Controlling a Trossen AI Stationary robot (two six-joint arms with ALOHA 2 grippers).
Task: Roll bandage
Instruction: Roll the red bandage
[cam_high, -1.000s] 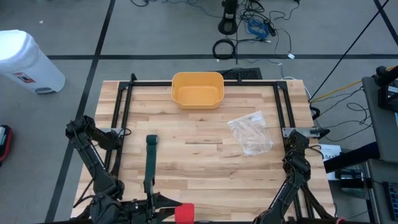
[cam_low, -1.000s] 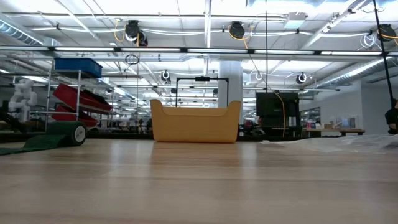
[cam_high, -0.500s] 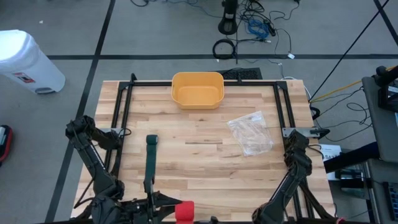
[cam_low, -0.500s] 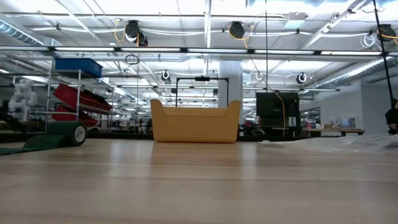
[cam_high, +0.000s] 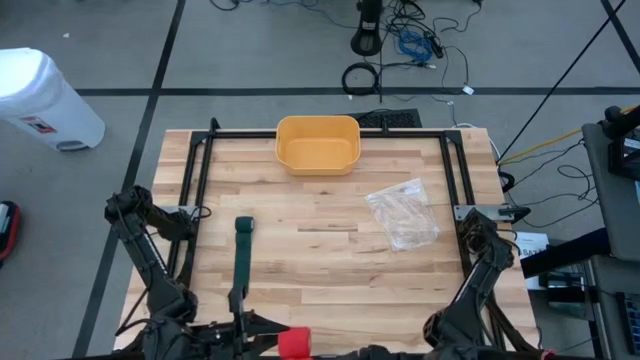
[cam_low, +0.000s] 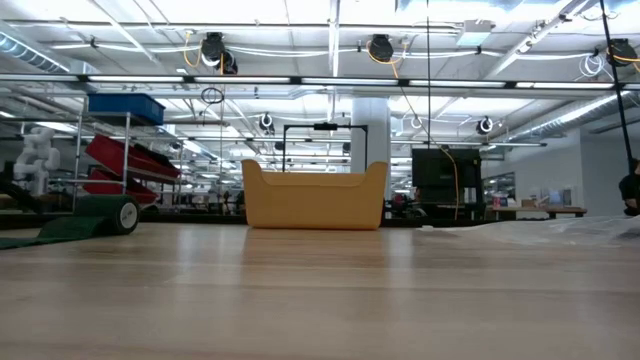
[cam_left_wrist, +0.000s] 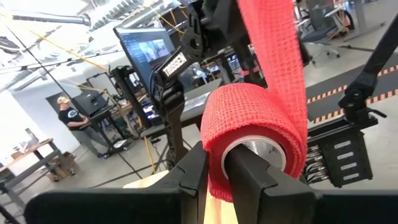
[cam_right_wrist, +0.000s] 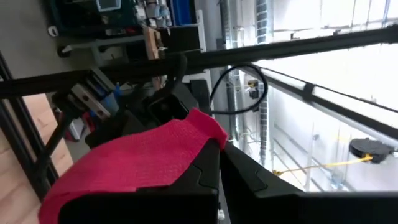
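Note:
A red bandage roll (cam_left_wrist: 255, 134) is held up above the table's near edge; it also shows in the high view (cam_high: 293, 343). My left gripper (cam_left_wrist: 214, 163) is shut on its wall. From the roll a red strip (cam_left_wrist: 270, 43) runs up to my right gripper (cam_right_wrist: 219, 149), which is shut on the strip's end. A dark green bandage (cam_high: 240, 262) lies flat on the left of the table, with a small rolled end (cam_low: 110, 213) at its far end. My left gripper has one finger (cam_left_wrist: 249, 177) inside the roll's hollow core and the other (cam_left_wrist: 189, 174) outside, with the roll's wall (cam_left_wrist: 216, 183) between them. The fingers point level. The roll is lifted clear, its axis along the fingers. My right gripper pinches the free end of the red strip (cam_right_wrist: 196, 134) between its two fingers. The strip is flat and a single layer, as far as it shows. It runs from the fingers toward the roll, clear of the table.
A yellow bin (cam_high: 317, 143) stands at the table's far edge in the middle. A crumpled clear plastic bag (cam_high: 403, 213) lies to the right of centre. A black frame (cam_high: 195, 190) runs along the table's left, far and right sides.
My right arm has swung at the near right corner, its hand going up and toward the left gripper while the wrist rolls, with the strip's end still pinched. The red roll stays near the left gripper at the near edge.

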